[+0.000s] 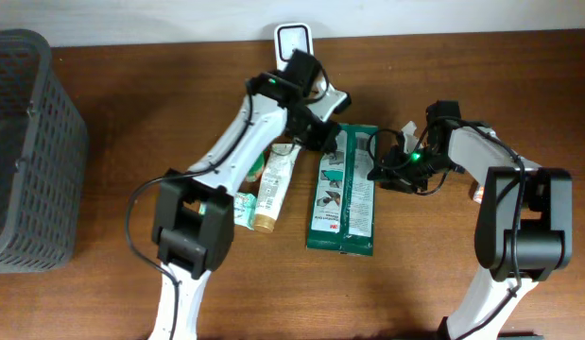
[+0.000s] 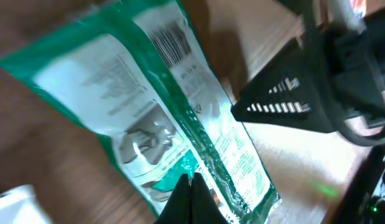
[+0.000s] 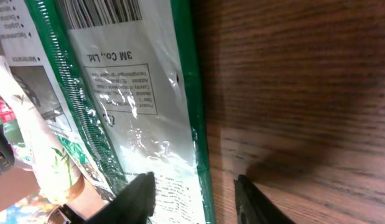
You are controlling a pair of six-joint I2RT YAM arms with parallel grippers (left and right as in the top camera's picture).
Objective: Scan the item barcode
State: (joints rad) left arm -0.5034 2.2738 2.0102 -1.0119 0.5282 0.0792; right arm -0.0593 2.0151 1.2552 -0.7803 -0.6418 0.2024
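**Closed In From Both Sides**

Found green packet (image 1: 344,194) flat on brown wooden table (image 1: 462,57), barcode up, between both grippers. Noted grey basket (image 1: 27,142) well apart from left gripper (image 1: 322,137) and white stand (image 1: 294,40) just beyond it. Saw left gripper stretched forward, tips together; could not tell whether packet's film was pinched. Saw right gripper (image 1: 379,173) low, fingers (image 3: 139,196) apart, straddling packet's right edge.

A green-and-white flat plastic packet (image 1: 344,194) lies flat on the wooden bench (image 1: 131,113) with its printed white back panel facing up. Its long axis runs front to back, and its black barcode (image 2: 170,42) sits near one end.
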